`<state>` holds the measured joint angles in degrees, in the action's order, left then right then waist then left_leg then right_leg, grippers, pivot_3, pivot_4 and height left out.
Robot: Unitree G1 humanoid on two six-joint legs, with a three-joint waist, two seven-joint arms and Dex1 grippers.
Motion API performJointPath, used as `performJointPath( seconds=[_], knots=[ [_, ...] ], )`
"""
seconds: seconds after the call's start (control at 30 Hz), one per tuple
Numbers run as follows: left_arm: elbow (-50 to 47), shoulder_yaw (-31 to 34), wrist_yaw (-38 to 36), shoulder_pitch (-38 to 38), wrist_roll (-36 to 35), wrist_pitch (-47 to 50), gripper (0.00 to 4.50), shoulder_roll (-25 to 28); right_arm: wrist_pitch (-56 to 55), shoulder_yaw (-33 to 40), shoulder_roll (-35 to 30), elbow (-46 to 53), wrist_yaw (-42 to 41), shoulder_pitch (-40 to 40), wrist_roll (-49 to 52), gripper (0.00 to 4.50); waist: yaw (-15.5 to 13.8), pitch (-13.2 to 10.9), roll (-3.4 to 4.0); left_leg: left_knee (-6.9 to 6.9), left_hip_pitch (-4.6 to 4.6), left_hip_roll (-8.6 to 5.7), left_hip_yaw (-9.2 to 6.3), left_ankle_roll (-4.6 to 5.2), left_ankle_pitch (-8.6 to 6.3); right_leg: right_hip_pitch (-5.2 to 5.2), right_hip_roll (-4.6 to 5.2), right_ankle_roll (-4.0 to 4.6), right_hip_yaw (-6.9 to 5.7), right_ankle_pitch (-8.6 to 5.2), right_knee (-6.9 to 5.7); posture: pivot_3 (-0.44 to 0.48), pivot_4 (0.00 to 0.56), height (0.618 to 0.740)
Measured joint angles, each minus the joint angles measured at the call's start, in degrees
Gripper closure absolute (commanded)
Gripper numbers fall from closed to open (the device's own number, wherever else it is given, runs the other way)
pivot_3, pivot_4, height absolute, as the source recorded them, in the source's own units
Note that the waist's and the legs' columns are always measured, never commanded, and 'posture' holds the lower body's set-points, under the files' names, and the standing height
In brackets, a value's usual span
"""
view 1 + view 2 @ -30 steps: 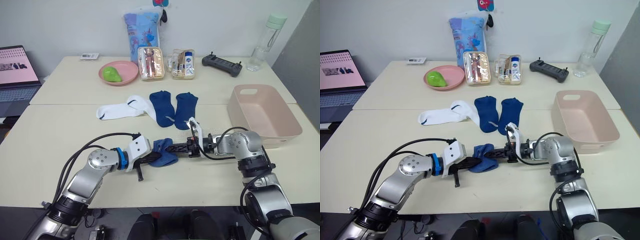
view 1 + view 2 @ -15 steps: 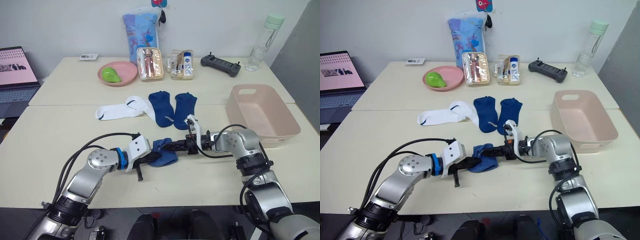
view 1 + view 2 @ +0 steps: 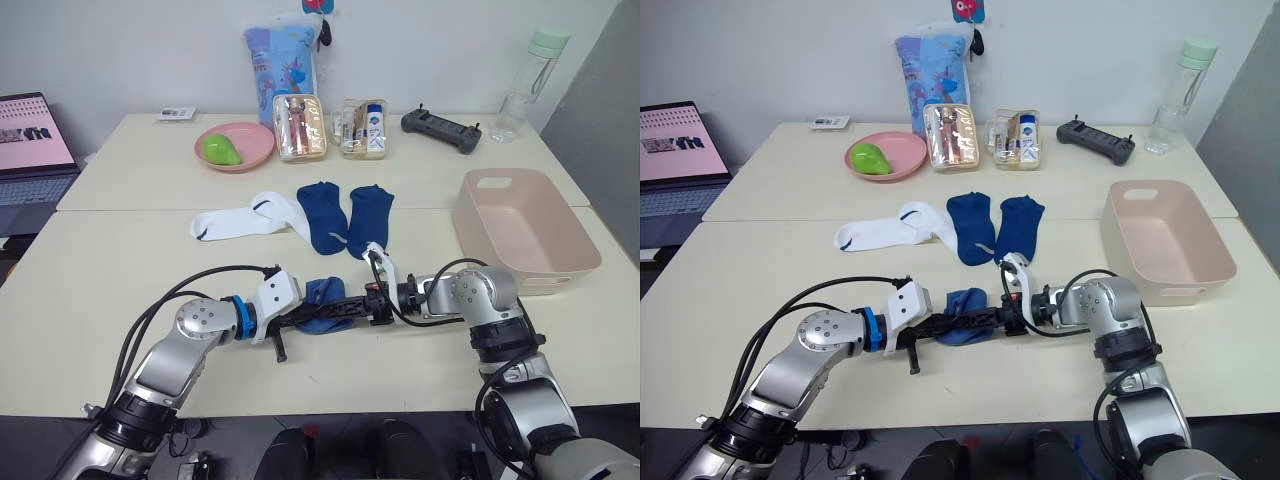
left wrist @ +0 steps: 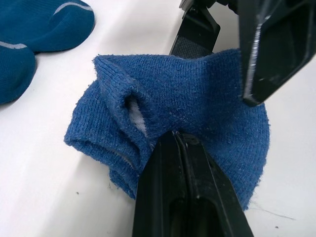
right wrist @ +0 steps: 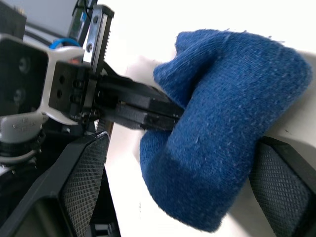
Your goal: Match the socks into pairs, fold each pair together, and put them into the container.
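Left gripper (image 4: 174, 140) fingertips buried in bunched blue sock (image 4: 197, 103); laptop (image 3: 30, 150) cut by frame edge

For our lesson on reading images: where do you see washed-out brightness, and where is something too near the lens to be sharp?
Left wrist view: the table around the folded blue sock is washed out white. Right wrist view: the table is blown out too, and the near fingers look soft. Head views: even light, faint shadows.

On the cream counter (image 3: 120, 270), well beyond the left pincer (image 3: 303, 317), stands a round pink plate (image 3: 236, 146) holding a green fruit (image 3: 221, 150), perhaps a pear. Farther right: two clear zip pouches (image 3: 300, 127), black controller (image 3: 441, 127), water bottle (image 3: 527, 84). Laptop (image 3: 32, 150) far left.
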<state>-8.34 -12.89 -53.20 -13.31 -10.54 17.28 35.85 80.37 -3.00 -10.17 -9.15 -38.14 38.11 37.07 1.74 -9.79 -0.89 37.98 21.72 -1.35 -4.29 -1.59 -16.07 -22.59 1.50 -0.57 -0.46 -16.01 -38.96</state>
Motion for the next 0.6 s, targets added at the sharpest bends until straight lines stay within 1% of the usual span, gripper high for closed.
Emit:
performJointPath(
  seconds=[0.03, 0.07, 0.1, 0.33, 0.43, 0.47, 0.57, 0.6],
  knots=[
    [-0.1, 0.1, 0.0, 0.3, -0.1, 0.0, 4.5, 0.0, -0.1, 0.4, 0.2, -0.2, 0.4, 0.0, 0.0, 0.02, 0.0, 0.0, 0.0, 0.0, 0.0, 0.0, 0.0, 0.0, 0.0, 0.0, 0.0, 0.0, 0.01, 0.0, 0.0, 0.0, 0.15, 0.74],
    [-0.2, 0.3, 0.0, 0.4, -0.2, 0.0, 4.5, 0.0, -0.1, 0.8, 0.5, -0.4, 0.8, 0.0, 0.0, 0.43, 0.0, 0.0, 0.0, 0.0, 0.0, 0.01, 0.0, 0.0, 0.0, 0.0, 0.0, 0.0, 0.0, 0.0, -0.01, 0.0, 0.15, 0.74],
    [-0.3, 0.4, 0.0, 0.6, -0.3, 0.0, 4.5, 0.0, -0.2, 1.0, 0.8, -0.8, 1.3, 0.1, -0.1, 0.63, 0.1, 0.0, 0.0, 0.0, -0.01, 0.01, 0.0, 0.0, 0.0, 0.0, -0.01, 0.0, 0.0, 0.0, -0.01, 0.0, 0.15, 0.74],
    [-0.8, 0.9, -0.2, 1.3, -1.1, 0.2, 4.5, 0.0, -2.0, 1.0, 1.3, -3.1, 3.1, 0.1, -1.7, 3.15, 0.1, 0.0, 0.01, -0.01, 0.03, 0.01, 0.01, 0.0, 0.0, -0.03, -0.01, 0.0, 0.0, 0.0, 0.0, 0.0, 0.15, 0.74],
    [-0.8, 1.1, -0.5, 1.3, -1.4, 0.8, 4.5, 0.0, -2.2, 0.0, 0.9, -2.2, 1.9, 0.1, -1.7, 4.06, 0.1, 0.0, 0.0, -0.01, 0.01, 0.01, 0.0, 0.0, 0.0, -0.01, -0.01, 0.0, 0.0, 0.0, 0.0, 0.0, 0.15, 0.74],
    [-0.8, 1.2, -0.7, 1.3, -1.6, 1.0, 4.5, 0.0, -2.3, -0.2, 0.7, -2.1, 1.8, 0.1, -1.7, 4.25, 0.1, 0.0, 0.0, -0.01, -0.01, 0.01, 0.0, 0.0, 0.0, 0.01, -0.01, 0.0, -0.01, 0.0, 0.0, 0.0, 0.15, 0.74],
    [-0.9, 2.0, -1.4, 1.3, -3.1, 1.9, 3.92, 0.0, -2.5, -0.3, 0.6, -2.0, 1.4, 0.1, -1.6, 4.29, 0.1, 0.0, 0.0, 0.0, -0.01, 0.01, 0.0, 0.0, 0.0, 0.03, -0.01, 0.0, -0.01, 0.0, 0.0, 0.0, 0.15, 0.74],
    [-1.5, 2.6, -1.7, 1.3, -4.2, 2.8, 3.65, 0.2, -2.6, -0.3, 0.4, -1.9, 1.3, 0.0, -1.5, 4.29, 0.1, 0.0, 0.0, 0.0, 0.01, 0.01, -0.02, 0.0, 0.0, 0.01, -0.01, 0.0, -0.02, 0.0, 0.0, 0.0, 0.15, 0.74]
  ],
)
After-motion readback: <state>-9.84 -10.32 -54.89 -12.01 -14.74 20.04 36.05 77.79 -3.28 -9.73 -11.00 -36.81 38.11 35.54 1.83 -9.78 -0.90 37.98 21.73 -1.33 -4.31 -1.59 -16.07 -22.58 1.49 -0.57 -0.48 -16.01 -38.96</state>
